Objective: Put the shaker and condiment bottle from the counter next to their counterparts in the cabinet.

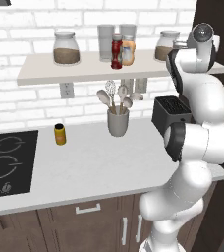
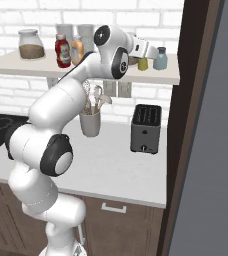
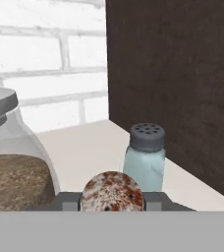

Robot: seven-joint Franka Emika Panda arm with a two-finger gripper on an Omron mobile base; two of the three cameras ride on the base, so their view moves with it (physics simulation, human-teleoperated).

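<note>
- Arm rises from the base, bends back at the elbow, then reaches up so the wrist is level with the shelf (image 2: 16, 67); hand lies horizontal, pointing toward 3 o'clock in right base view.
- Fingers (image 2: 147, 59) closed on the shaker (image 2: 143, 63), w/ its speckled top at 6 o'clock in hand view (image 3: 112, 191), between the two tips.
- Shaker sits at shelf height just beside the blue shaker (image 2: 160, 58); can't tell if its base touches the shelf.
- Hand view: blue shaker (image 3: 145, 160) at 5 o'clock from centre, upright on the shelf, near the dark side wall (image 3: 182, 74); a glass jar (image 3: 13, 162) w/ brown contents at 9 o'clock, cut off by the left edge.
- Red bottle (image 1: 116, 51) already on the shelf, touching or just in front of the orange bottle (image 1: 128, 50); in right base view red (image 2: 62, 51) at 9 o'clock of orange (image 2: 76, 50).
- Left base view: hand and shaker hidden behind the arm's upper links; toaster (image 1: 169, 112) partly covered.
- Right base view: forearm covers part of the utensil cup (image 2: 90, 122); toaster (image 2: 146, 129) clear on the table (image 2: 111, 170).
- Small yellow jar (image 1: 60, 134) w/ black lid on the table (image 1: 84, 172), near the cooktop (image 1: 8, 162).
</note>
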